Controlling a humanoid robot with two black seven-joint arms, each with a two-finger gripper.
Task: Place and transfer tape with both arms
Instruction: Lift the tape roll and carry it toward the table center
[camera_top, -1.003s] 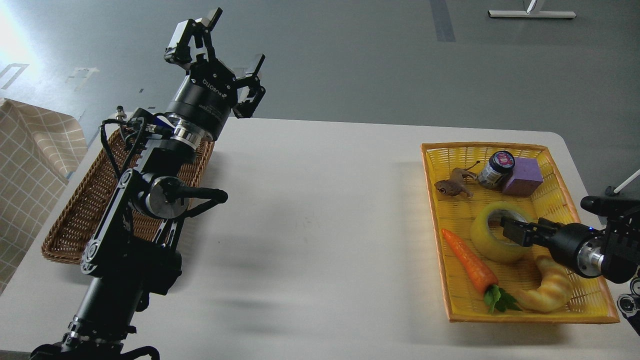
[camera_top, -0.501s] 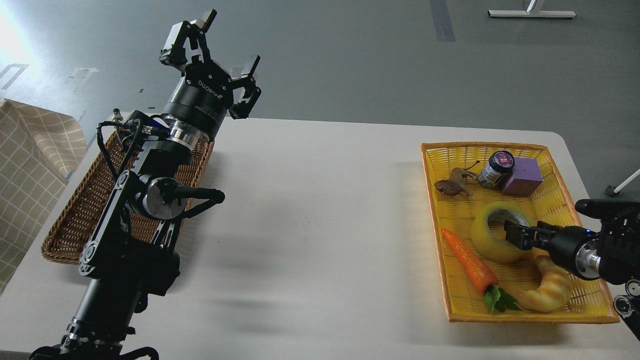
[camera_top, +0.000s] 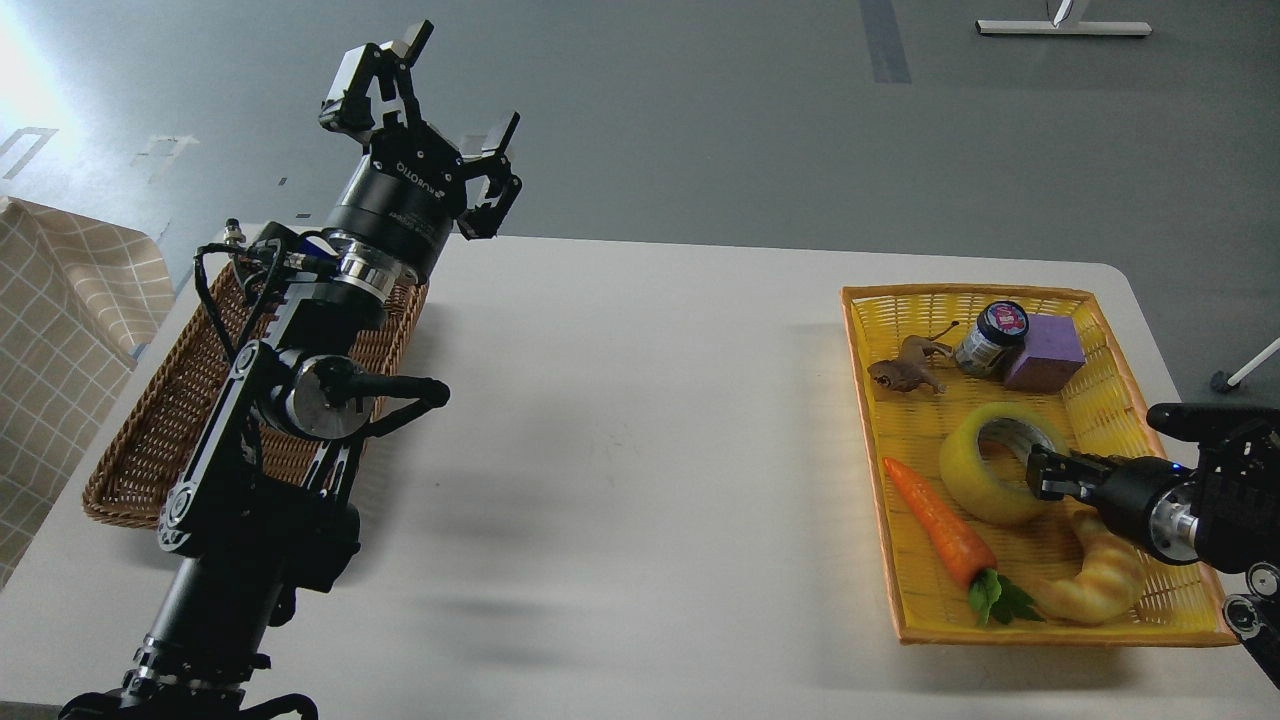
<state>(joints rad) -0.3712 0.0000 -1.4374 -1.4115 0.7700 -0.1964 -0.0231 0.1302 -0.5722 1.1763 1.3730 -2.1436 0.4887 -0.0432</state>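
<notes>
Tape (camera_top: 990, 470) lies in the yellow basket (camera_top: 1180, 600) at the right of the surface (camera_top: 640, 450), tilted on edge, between the carrot (camera_top: 935, 520) on its left and the croissant (camera_top: 1095, 580) just near of it. The right gripper (camera_top: 1045, 473) sits at the roll's right rim, by the core; over the last second it has come down and closed at the rim. Its fingers are seen dark and end-on; they are nearly closed, but I cannot tell whether they pinch the roll's wall. The tape itself has hardly shifted, which suggests it is not lifted yet and the pick is not settled.

The left gripper (camera_top: 435, 120) hangs high at the far left, above the brown wicker basket (camera_top: 130, 470), fingers spread wide and holding nothing; it has edged slightly left and then stopped. It looks ready to receive the roll, but the handover cannot begin until the right arm has it.

Lion figure (camera_top: 905, 372), jar (camera_top: 990, 338) and purple block (camera_top: 1045, 352) at the far end of the yellow basket are as before
</notes>
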